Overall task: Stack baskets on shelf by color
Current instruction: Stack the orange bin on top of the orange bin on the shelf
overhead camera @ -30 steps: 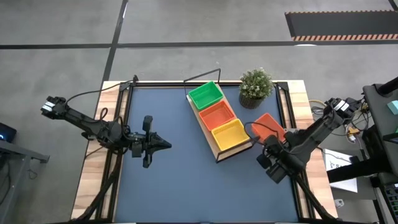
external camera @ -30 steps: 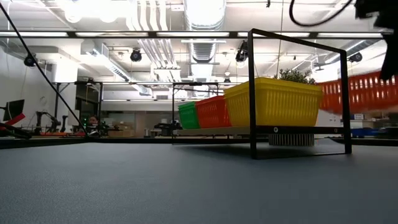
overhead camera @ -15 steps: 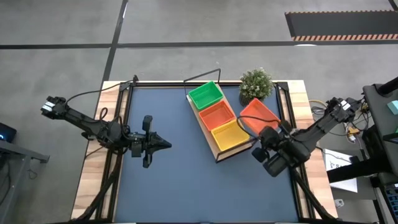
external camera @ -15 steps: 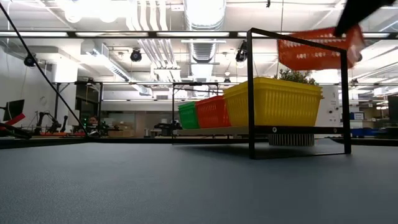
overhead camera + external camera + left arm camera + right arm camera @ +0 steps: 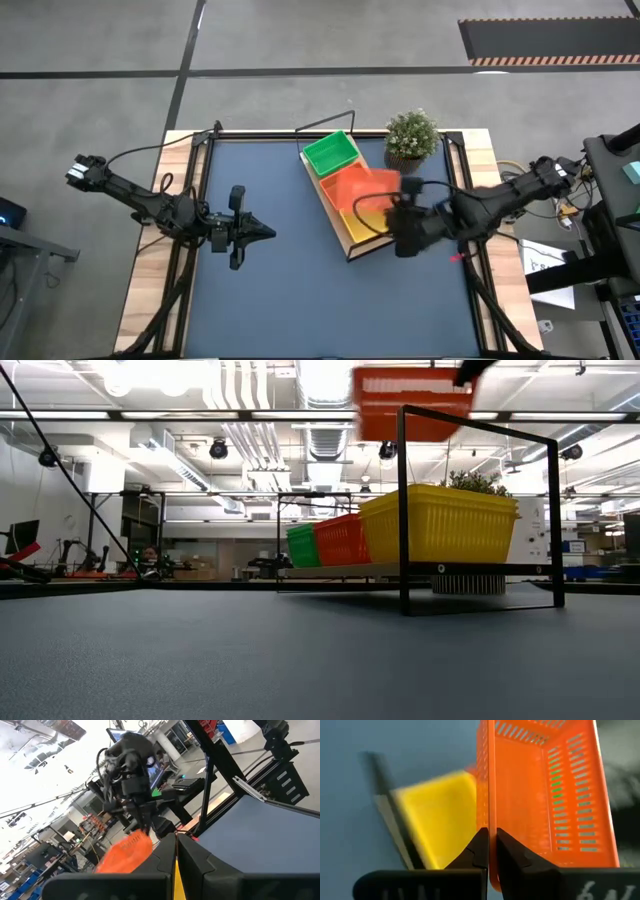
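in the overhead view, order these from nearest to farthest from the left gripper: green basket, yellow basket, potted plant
From the shut left gripper, waiting at the table's left:
1. Yellow basket, near end of the shelf, partly under the orange basket that the right gripper carries.
2. Green basket, far end of the shelf.
3. Potted plant, beyond the shelf at the far right.

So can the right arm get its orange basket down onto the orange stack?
Probably yes: the right gripper holds the orange basket above the shelf, with nothing in between.
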Available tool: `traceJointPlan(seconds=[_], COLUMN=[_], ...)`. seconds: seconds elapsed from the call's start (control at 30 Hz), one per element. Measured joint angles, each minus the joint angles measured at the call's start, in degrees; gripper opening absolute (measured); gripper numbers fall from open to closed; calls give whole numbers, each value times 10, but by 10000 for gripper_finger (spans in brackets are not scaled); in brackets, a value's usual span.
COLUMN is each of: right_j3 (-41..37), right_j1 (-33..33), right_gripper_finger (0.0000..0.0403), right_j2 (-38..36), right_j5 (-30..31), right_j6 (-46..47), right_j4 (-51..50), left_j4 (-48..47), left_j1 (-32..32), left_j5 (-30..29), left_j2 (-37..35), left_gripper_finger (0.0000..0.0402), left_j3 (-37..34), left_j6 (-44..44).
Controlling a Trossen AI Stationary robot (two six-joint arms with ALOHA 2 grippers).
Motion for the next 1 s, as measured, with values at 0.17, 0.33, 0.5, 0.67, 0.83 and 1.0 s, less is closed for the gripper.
traceJointPlan(seconds=[0.17,0.33,0.5,0.67,0.83,1.0], right_j3=[-9,-11,-13,-22,-64,-100], right_j1=[-112,-274,-435,-530,-545,-536], right_gripper_finger=[9,9,9,9,9,9], right_j2=[5,23,42,58,57,45], right_j5=[-240,-493,-629,-732,-734,-677], right_j6=[-297,-577,-659,-672,-694,-712], right_j4=[166,220,220,219,210,231], left_j4=[2,2,2,2,2,2], left_j1=[0,0,0,0,0,0], left_j5=[0,0,0,0,0,0], left_j2=[0,0,0,0,0,0], left_gripper_finger=[0,0,0,0,0,0], left_j3=[0,0,0,0,0,0], left_j6=[1,11,11,11,11,10])
